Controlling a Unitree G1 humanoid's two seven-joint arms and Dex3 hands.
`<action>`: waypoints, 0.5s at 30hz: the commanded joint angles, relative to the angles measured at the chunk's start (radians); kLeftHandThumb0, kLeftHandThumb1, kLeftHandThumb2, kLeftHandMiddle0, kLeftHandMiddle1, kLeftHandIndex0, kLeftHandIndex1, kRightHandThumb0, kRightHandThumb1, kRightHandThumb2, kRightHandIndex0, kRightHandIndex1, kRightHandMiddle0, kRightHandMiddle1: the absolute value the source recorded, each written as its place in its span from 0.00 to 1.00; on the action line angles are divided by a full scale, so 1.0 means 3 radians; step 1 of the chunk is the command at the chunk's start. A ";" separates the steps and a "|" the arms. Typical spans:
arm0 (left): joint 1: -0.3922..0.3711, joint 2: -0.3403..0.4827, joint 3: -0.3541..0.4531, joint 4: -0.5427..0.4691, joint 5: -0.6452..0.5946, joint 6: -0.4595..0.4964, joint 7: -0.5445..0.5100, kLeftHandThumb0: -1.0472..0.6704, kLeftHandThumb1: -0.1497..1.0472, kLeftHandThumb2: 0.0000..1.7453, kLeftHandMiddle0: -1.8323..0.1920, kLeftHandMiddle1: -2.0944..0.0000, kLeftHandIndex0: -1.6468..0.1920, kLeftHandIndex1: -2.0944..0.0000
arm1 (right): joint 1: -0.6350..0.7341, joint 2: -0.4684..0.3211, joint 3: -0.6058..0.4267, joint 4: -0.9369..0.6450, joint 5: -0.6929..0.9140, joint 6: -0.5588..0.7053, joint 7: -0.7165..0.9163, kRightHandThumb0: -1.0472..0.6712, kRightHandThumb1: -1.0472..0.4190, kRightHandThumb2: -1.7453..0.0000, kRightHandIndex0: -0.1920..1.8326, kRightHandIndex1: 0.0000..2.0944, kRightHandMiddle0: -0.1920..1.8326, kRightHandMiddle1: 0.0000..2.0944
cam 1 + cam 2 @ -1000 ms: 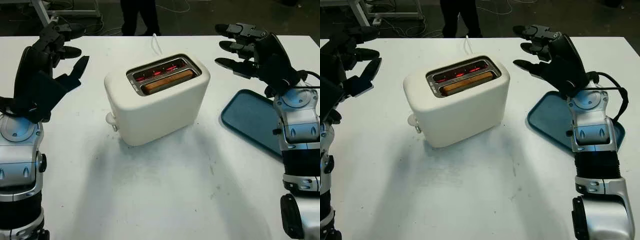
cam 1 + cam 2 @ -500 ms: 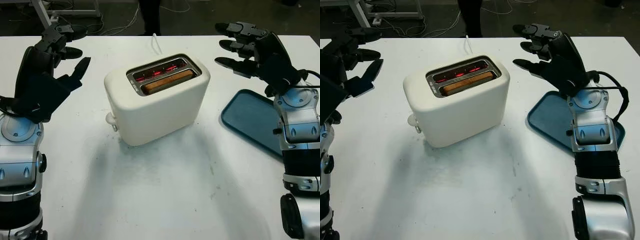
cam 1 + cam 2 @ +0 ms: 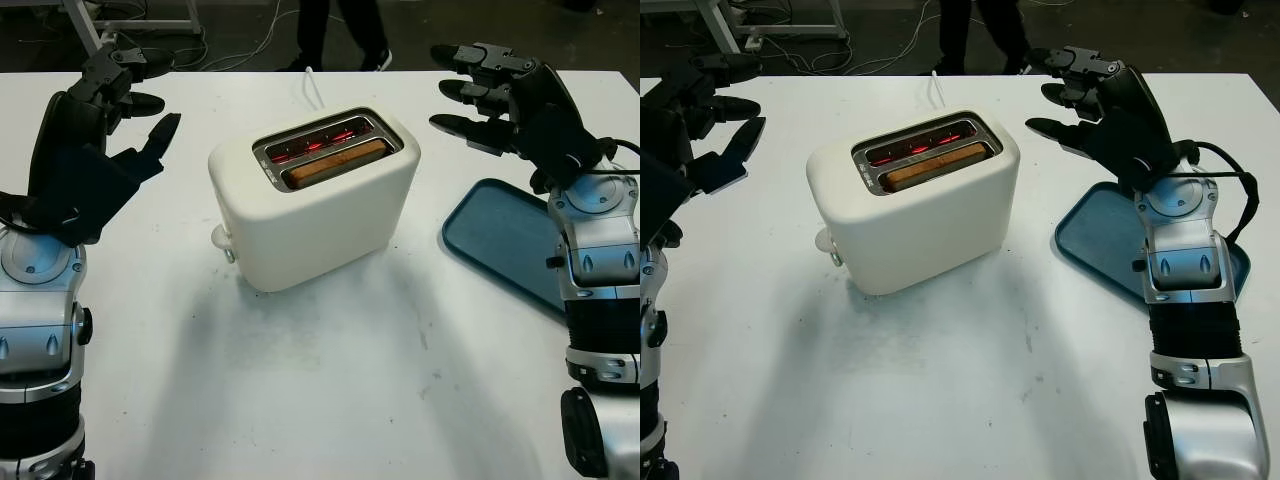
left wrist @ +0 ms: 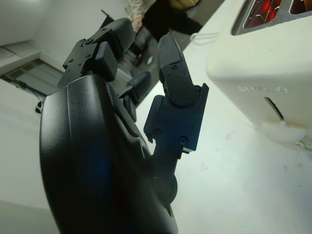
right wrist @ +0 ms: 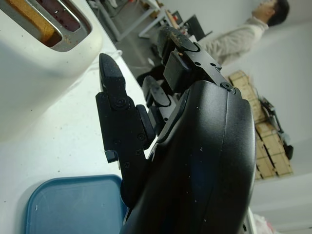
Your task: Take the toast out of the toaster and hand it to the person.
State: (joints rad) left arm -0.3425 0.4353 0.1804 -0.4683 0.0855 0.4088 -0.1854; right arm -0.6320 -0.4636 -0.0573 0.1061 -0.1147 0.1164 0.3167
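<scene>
A white toaster (image 3: 315, 200) sits mid-table with the toast (image 3: 335, 162) down in its nearer slot, the far slot glowing red. The left hand (image 3: 95, 140) and right hand (image 3: 510, 100) hover open on either side, holding nothing, the right above a blue tray (image 3: 500, 240). A person's legs (image 3: 345, 30) stand beyond the table.

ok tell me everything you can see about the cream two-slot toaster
The cream two-slot toaster is a rounded, smooth box that looks like plastic, standing upright and turned at an angle near the middle of the white table. A metal plate rims its slots: the far one glows red, the near one holds a browned slice of toast. A lever knob sticks out of its end, and a white cord runs behind. Neither hand touches it.
</scene>
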 commanded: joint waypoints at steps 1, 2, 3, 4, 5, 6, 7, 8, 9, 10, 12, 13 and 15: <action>0.0003 0.0033 0.0012 -0.0048 0.0013 -0.0035 -0.0006 0.43 0.89 0.29 0.85 0.50 0.79 0.68 | -0.0003 -0.0031 -0.0004 -0.0058 0.0009 0.0021 -0.0002 0.46 0.09 0.97 0.38 0.01 0.37 0.00; 0.0003 0.0040 0.0002 -0.0050 0.0036 -0.0040 0.0002 0.43 0.89 0.29 0.85 0.50 0.78 0.68 | 0.0000 -0.0032 -0.0009 -0.0047 0.0017 0.0006 0.0002 0.46 0.09 0.97 0.38 0.01 0.37 0.00; 0.0005 0.0049 -0.0010 -0.0051 0.0064 -0.0045 0.0009 0.43 0.89 0.29 0.85 0.50 0.78 0.67 | 0.0003 -0.0036 -0.0011 -0.0036 0.0019 -0.0006 0.0006 0.46 0.09 0.97 0.38 0.01 0.37 0.00; 0.0005 0.0048 -0.0014 -0.0058 0.0075 -0.0029 0.0014 0.42 0.89 0.29 0.85 0.50 0.78 0.67 | 0.0008 -0.0033 -0.0014 -0.0042 0.0025 0.0006 0.0008 0.45 0.09 0.97 0.39 0.01 0.37 0.00; 0.0005 0.0042 -0.0015 -0.0067 0.0079 -0.0008 0.0019 0.42 0.89 0.29 0.85 0.50 0.78 0.67 | 0.0014 -0.0032 -0.0016 -0.0046 0.0028 0.0003 0.0008 0.46 0.09 0.97 0.38 0.01 0.37 0.00; 0.0005 0.0035 -0.0014 -0.0075 0.0078 0.0006 0.0021 0.42 0.89 0.29 0.85 0.50 0.78 0.67 | 0.0019 -0.0032 -0.0017 -0.0045 0.0028 -0.0011 0.0006 0.47 0.09 0.97 0.38 0.01 0.37 0.00; 0.0009 0.0026 -0.0009 -0.0087 0.0075 0.0023 0.0023 0.42 0.89 0.29 0.85 0.50 0.78 0.67 | 0.0024 -0.0034 -0.0018 -0.0038 0.0027 -0.0034 0.0004 0.47 0.09 0.97 0.38 0.01 0.38 0.00; 0.0016 0.0021 -0.0003 -0.0092 0.0069 0.0023 0.0023 0.43 0.89 0.29 0.85 0.50 0.78 0.67 | 0.0027 -0.0036 -0.0020 -0.0028 0.0027 -0.0057 0.0003 0.46 0.09 0.97 0.39 0.01 0.38 0.00; 0.0025 0.0020 0.0006 -0.0089 0.0058 0.0003 0.0018 0.43 0.89 0.29 0.85 0.50 0.78 0.67 | 0.0029 -0.0037 -0.0022 -0.0016 0.0030 -0.0083 0.0004 0.46 0.09 0.97 0.39 0.01 0.38 0.00; 0.0033 0.0023 0.0009 -0.0091 0.0061 -0.0008 0.0019 0.43 0.89 0.30 0.85 0.50 0.78 0.68 | 0.0031 -0.0041 -0.0021 0.0002 0.0028 -0.0115 0.0005 0.46 0.09 0.97 0.39 0.01 0.38 0.01; 0.0047 0.0038 0.0004 -0.0102 0.0096 -0.0012 0.0028 0.43 0.89 0.30 0.85 0.50 0.78 0.67 | 0.0029 -0.0055 -0.0012 0.0030 0.0019 -0.0165 0.0014 0.45 0.09 0.97 0.40 0.02 0.38 0.01; 0.0050 0.0038 0.0005 -0.0110 0.0101 -0.0004 0.0029 0.43 0.89 0.30 0.85 0.50 0.78 0.67 | 0.0028 -0.0059 -0.0008 0.0031 0.0016 -0.0167 0.0018 0.45 0.09 0.97 0.40 0.02 0.38 0.01; 0.0054 0.0024 0.0015 -0.0121 0.0094 0.0010 0.0025 0.44 0.89 0.30 0.85 0.51 0.78 0.68 | 0.0028 -0.0055 -0.0003 0.0020 0.0015 -0.0155 0.0015 0.45 0.09 0.96 0.39 0.01 0.38 0.01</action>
State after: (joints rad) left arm -0.3418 0.4362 0.1802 -0.4881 0.1051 0.4105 -0.1836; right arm -0.6318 -0.4698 -0.0575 0.1125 -0.1142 0.0893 0.3171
